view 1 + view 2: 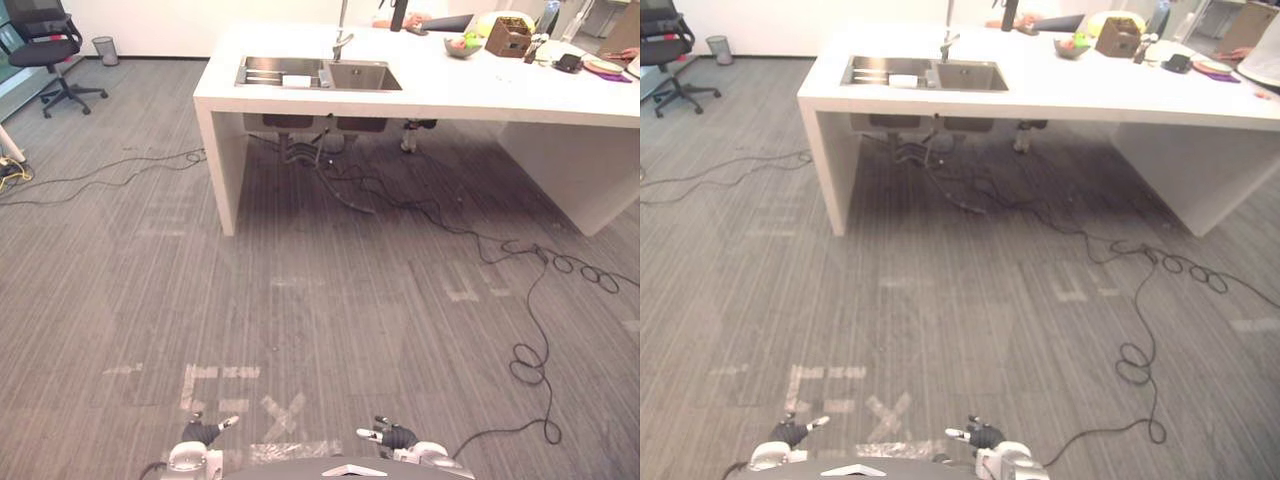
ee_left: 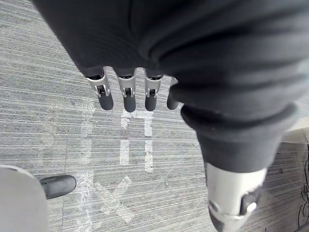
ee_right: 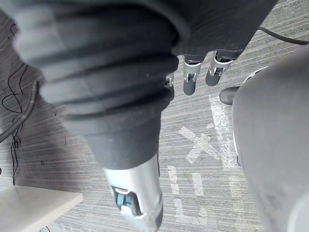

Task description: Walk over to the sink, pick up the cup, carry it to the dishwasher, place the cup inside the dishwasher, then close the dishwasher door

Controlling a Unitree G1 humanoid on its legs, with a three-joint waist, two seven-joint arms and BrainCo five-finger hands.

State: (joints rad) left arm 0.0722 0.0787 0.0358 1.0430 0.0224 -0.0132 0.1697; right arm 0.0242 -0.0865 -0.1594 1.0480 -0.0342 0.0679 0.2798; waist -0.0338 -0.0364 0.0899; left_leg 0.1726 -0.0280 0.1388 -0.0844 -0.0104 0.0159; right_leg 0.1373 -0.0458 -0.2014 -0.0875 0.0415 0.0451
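The double steel sink (image 1: 318, 73) is set into a white counter (image 1: 440, 95) far ahead, with a tap (image 1: 342, 40) behind it. A small white thing (image 1: 296, 79) lies in the left basin, too small to tell what it is. My left hand (image 1: 203, 432) and right hand (image 1: 392, 435) hang low at my sides over the grey carpet, several steps from the counter. In the wrist views the left hand's fingers (image 2: 126, 94) and the right hand's fingers (image 3: 190, 79) point down, relaxed and straight, with nothing in them.
Black cables (image 1: 530, 360) loop across the floor under and right of the counter. White tape marks (image 1: 270, 410) lie on the carpet at my feet. An office chair (image 1: 50, 50) and a bin (image 1: 104, 50) stand far left. A fruit bowl (image 1: 462, 44) and a brown box (image 1: 508, 37) sit on the counter.
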